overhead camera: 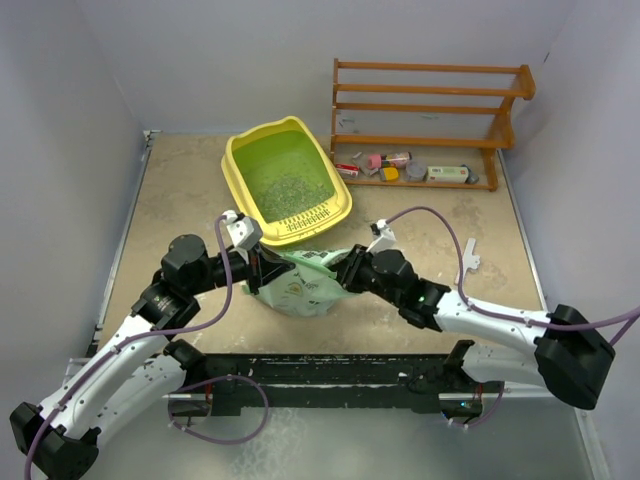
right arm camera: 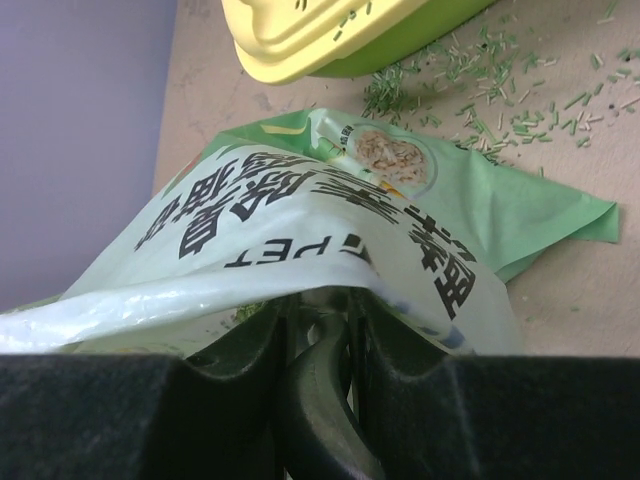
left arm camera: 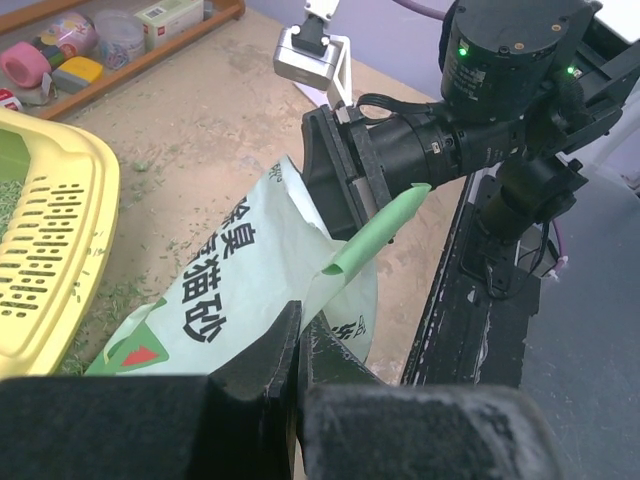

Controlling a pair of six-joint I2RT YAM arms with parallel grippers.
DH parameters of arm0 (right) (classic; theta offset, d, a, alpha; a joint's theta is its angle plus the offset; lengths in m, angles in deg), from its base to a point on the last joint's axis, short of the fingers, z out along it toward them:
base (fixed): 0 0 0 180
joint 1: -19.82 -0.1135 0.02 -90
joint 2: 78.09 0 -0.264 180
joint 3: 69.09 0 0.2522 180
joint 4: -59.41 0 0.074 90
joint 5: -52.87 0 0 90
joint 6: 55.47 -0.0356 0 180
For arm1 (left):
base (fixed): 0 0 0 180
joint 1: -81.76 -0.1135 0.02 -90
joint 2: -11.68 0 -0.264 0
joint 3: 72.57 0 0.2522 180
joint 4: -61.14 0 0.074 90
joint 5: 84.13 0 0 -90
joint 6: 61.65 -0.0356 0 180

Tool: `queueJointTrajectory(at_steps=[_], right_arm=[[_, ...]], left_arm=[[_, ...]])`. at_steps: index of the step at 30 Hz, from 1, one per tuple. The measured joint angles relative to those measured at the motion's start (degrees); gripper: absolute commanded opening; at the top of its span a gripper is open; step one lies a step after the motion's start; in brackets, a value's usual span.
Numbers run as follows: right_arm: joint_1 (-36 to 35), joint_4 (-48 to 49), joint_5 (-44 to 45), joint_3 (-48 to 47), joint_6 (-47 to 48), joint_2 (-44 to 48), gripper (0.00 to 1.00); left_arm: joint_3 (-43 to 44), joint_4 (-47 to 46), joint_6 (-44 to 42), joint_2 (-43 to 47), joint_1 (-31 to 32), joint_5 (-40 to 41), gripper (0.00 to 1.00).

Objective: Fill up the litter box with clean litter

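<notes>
Crinkled plastic bag (overhead camera: 305, 283) sits near rounded yellow litter box (overhead camera: 236, 185).

The pale-green bag (left arm camera: 240, 300) carries large dark Chinese print. In the left wrist view the characters 臭猫砂 run down its side, and a further character above them is partly lost in a fold. In the right wrist view the Latin letters "PET" stand upside down under a row of Chinese characters, too creased to read with certainty.

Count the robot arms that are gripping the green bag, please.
1. The left arm has its jaws shut on the left edge of the bag, the right arm on a dark handle in the bag's mouth; the bag sits between them, before the litter box.
</notes>
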Motion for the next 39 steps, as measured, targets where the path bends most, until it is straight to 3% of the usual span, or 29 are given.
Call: queueJointTrajectory(at_steps=[8, 25, 39], right_arm=[[-0.2, 5.3, 0.1, 5.2, -6.3, 2.7, 0.0], [-0.5, 28.3, 0.2, 15.3, -13.7, -1.5, 0.0], [-0.5, 29.1, 2.0, 20.3, -13.8, 8.2, 0.0]], left_arm=[[0.0, 0.6, 0.0, 0.0, 0.0, 0.0, 0.0], [0.0, 1.1, 0.0, 0.0, 0.0, -0.1, 0.0], [0.0, 1.2, -0.2, 0.7, 0.0, 0.0, 0.0]])
